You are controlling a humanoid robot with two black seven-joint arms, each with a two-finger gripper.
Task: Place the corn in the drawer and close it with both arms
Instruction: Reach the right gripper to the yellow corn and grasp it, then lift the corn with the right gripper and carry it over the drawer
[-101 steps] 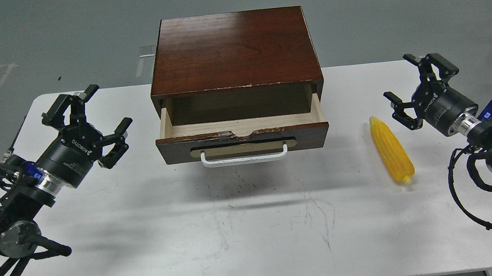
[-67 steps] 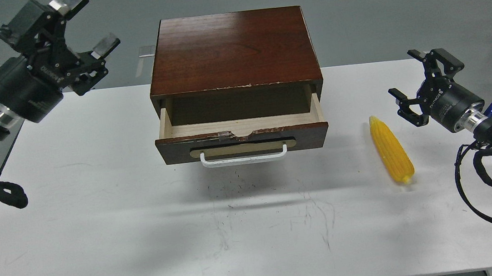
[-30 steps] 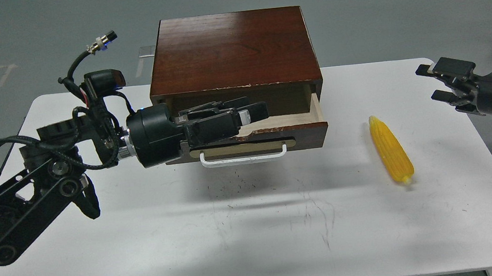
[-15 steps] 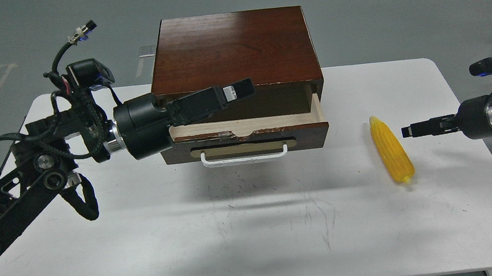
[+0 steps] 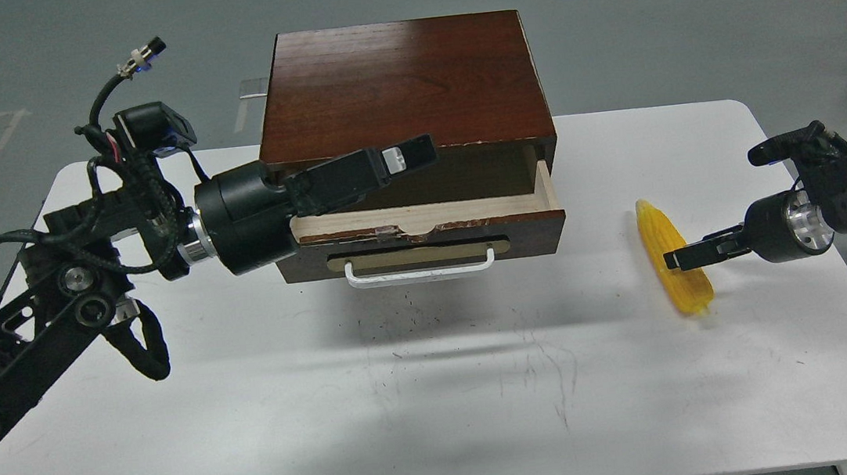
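The yellow corn lies on the white table, right of the cabinet, tip pointing away. The drawer is pulled open, showing its pale wood interior; its white handle faces me. My left gripper reaches from the left over the open drawer's left half, seen side-on, holding nothing visible. My right gripper comes in from the right, its tip over the middle of the corn. It is seen edge-on, so its fingers cannot be told apart, and contact with the corn is unclear.
The dark-brown cabinet stands at the back middle of the table. The left arm's cables and wrist hang beside the cabinet's left side. The table's right edge lies just beyond the right arm's wrist.
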